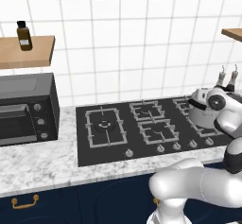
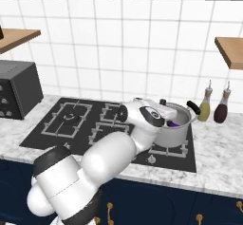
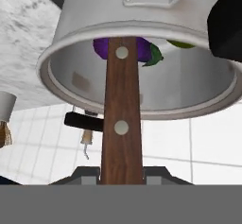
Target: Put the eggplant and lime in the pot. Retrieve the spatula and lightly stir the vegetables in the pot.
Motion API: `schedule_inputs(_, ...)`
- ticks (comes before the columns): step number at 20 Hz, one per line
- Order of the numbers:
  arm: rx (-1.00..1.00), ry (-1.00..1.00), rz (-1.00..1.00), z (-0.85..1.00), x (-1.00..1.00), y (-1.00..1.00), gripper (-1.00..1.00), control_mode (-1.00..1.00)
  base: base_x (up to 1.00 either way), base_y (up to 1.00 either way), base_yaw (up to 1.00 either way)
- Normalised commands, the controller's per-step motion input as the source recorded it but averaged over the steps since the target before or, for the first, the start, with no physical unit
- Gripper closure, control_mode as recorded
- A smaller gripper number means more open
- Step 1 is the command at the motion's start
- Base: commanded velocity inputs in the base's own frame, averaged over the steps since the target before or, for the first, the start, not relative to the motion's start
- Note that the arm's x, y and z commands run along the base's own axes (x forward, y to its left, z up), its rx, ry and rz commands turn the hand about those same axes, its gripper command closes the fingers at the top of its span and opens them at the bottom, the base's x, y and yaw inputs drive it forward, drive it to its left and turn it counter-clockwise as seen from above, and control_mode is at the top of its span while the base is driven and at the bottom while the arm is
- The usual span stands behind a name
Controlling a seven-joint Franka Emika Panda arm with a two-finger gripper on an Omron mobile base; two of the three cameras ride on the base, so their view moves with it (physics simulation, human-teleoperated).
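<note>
the gripper is closed on the brown wooden handle of the spatula, its two dark tips pressed against either side of the handle. in the hand view the handle, with two pale rivets, runs from the fingers over the rim and down into the pot, where its far end is hidden among the vegetables.

inside the pot lie the purple eggplant, with a bit of green at its stem end, and the lime, of which only a green sliver shows just beside the eggplant.

in the right base view the pot stands on the near right burner of the black stove, with a dark handle pointing toward the two bottles that stand by the tiled wall on the marble counter. a touch of purple shows inside its rim. the white arm bends over the stove with the hand just above the pot's left rim.

in the left base view the pot sits at the right end of the stove, partly hidden by the arm. a black microwave stands well apart on the counter's left, beneath a wooden shelf holding a small dark bottle.
</note>
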Motion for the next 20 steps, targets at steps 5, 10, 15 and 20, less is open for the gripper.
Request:
schedule_inputs(5, 0.02, 0.02, 0.00, -0.09, 0.00, -0.12, 1.00, -1.00, 0.00, 0.00, 0.00)
schedule_inputs(10, 0.04, -0.10, 0.00, -0.76, 0.02, -0.06, 1.00, -1.00, 0.00, 0.00, 0.00)
schedule_inputs(15, 0.01, -0.21, 0.01, -0.97, 0.02, 0.09, 1.00, -1.00, 0.00, 0.00, 0.00)
schedule_inputs(20, -0.05, -0.35, 0.03, -0.81, 0.13, 0.01, 1.00, -1.00, 0.00, 0.00, 0.00)
